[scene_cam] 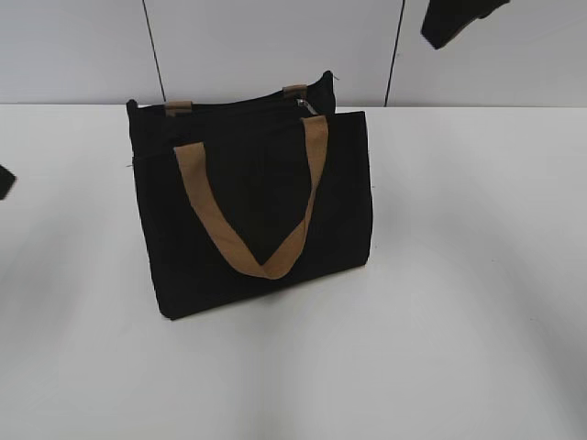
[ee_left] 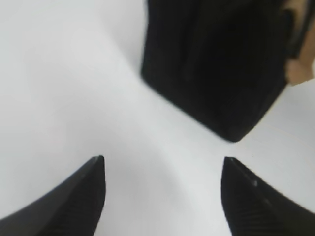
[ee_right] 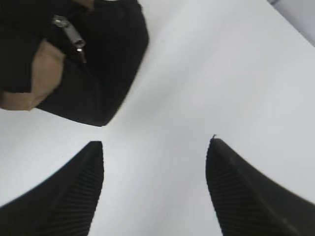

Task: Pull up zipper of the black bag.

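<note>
The black bag point(scene_cam: 257, 206) stands upright on the white table, left of centre, with a tan strap handle point(scene_cam: 257, 238) hanging down its front. The zipper point(scene_cam: 307, 107) is a small silvery pull at the bag's top right end; it also shows in the right wrist view point(ee_right: 74, 37). My left gripper point(ee_left: 162, 160) is open and empty above the table, short of the bag's end point(ee_left: 216, 64). My right gripper point(ee_right: 155, 142) is open and empty, to the right of the bag point(ee_right: 93, 64). In the exterior view only a bit of the right arm point(scene_cam: 459, 18) shows at top right.
The white table point(scene_cam: 459, 302) stretches wide around the bag. A pale wall with dark seams point(scene_cam: 394, 55) stands behind the table. A dark bit of the left arm point(scene_cam: 5, 181) shows at the left edge.
</note>
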